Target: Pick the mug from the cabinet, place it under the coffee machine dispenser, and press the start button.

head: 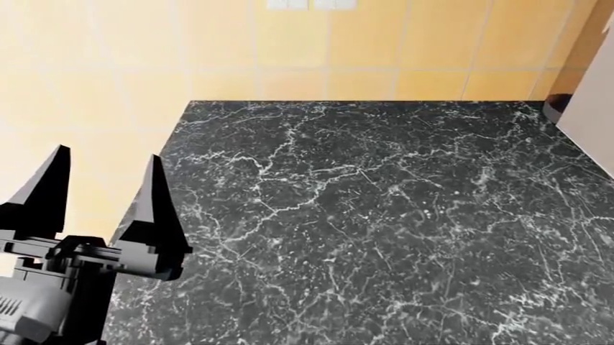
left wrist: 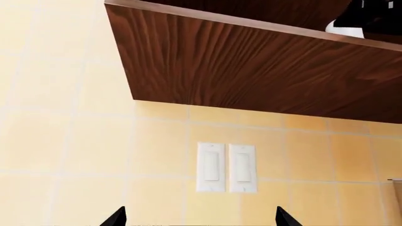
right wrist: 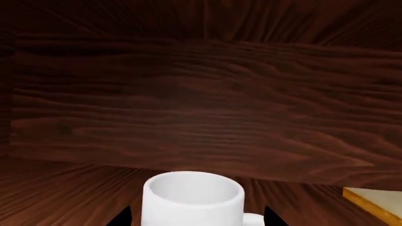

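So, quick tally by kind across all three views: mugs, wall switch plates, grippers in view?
Plain white cylindrical mug: 1
White wall switch plates: 2
Black grippers in view: 2, left gripper and right gripper, with jaws either side of the mug
Total: 5

White mug (right wrist: 192,200) between fingers (right wrist: 120,216) — dark cabinet (right wrist: 201,99)

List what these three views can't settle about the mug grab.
- Mug: lower body cut off by right wrist frame edge; handle barely shows.
- Right gripper: only fingertips visible, contact with mug unclear.
- Coffee machine: head view shows only an edge sliver; spout, button out of frame.
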